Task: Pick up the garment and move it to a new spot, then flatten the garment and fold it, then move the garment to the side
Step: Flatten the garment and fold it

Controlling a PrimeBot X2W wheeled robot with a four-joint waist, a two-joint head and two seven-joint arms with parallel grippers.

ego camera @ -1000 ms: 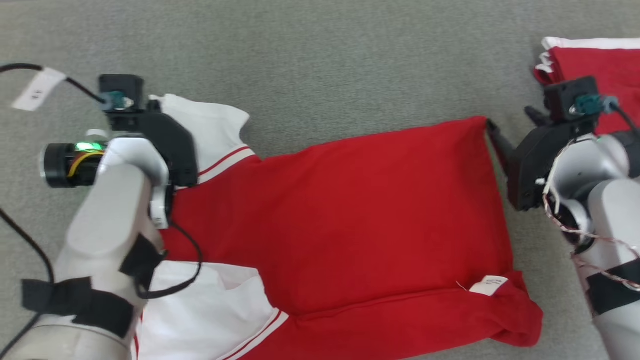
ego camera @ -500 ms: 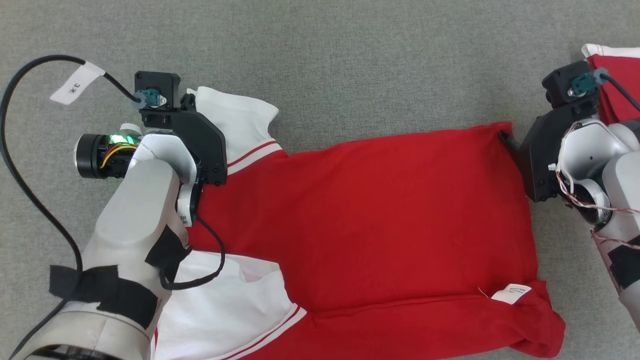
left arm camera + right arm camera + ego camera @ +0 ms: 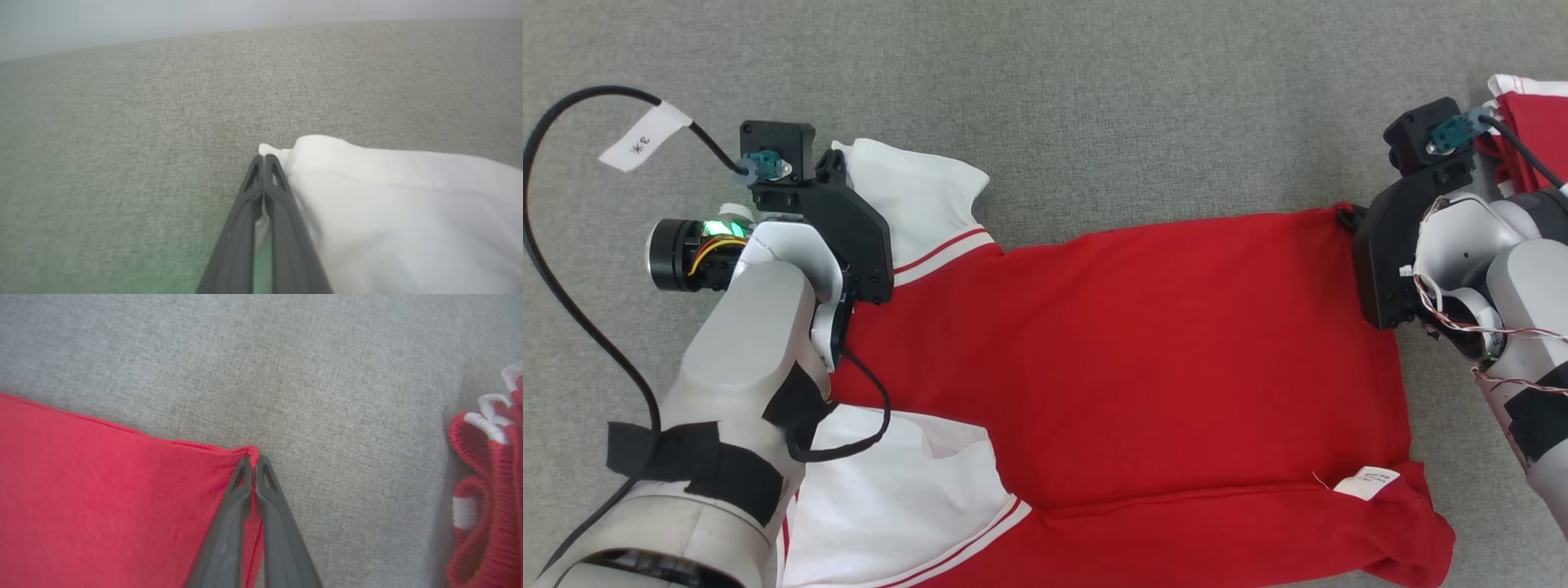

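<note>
A red garment point(image 3: 1143, 351) with white sleeves lies spread across the grey fabric surface point(image 3: 1094, 98), a white label near its lower right corner. My left gripper point(image 3: 263, 159) is shut on the edge of the far white sleeve point(image 3: 388, 204), with white cloth pinched between the fingers. At the garment's far right corner, my right gripper point(image 3: 254, 459) is shut on the red hem point(image 3: 102, 490), the cloth bunched at its tips. In the head view the right gripper point(image 3: 1343, 216) touches that corner, and the left arm covers part of the collar end.
A pile of other red and white garments point(image 3: 1531, 122) lies at the far right, close beside the right arm, its edges point(image 3: 490, 477) also in the right wrist view. A black cable with a white tag point(image 3: 637, 139) loops at the left.
The right gripper has gone from open beside the far right corner to shut on it. The left gripper has stayed shut on the sleeve. The head camera has shifted.
</note>
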